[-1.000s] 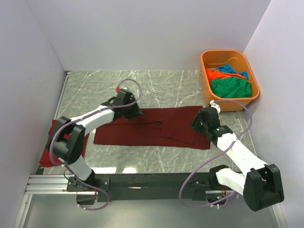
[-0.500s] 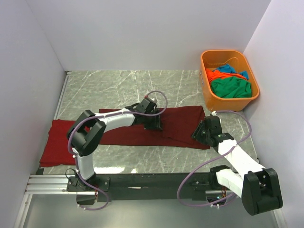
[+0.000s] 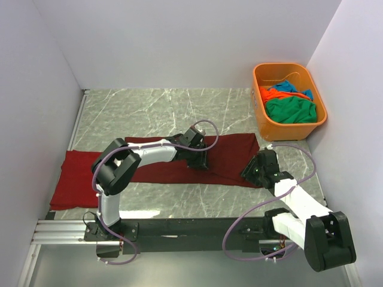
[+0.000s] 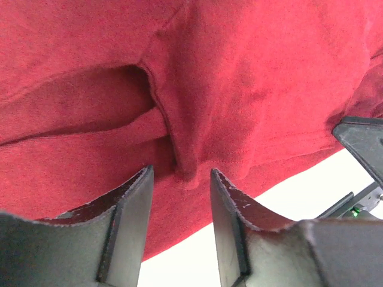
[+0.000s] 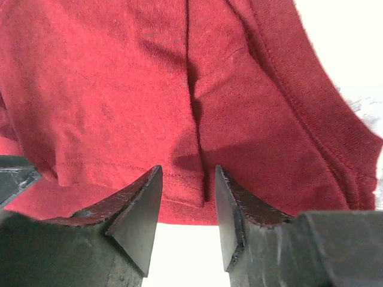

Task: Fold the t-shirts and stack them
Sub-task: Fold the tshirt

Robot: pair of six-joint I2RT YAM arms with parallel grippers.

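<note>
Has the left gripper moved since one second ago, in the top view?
Yes. The left gripper went right along the maroon t-shirt, closer to the orange tub.

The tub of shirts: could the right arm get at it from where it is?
Probably yes. The right gripper, open and empty, sits at the maroon shirt's right end; the tub stands just beyond, nothing between them, its top open and a green shirt uppermost.
</note>
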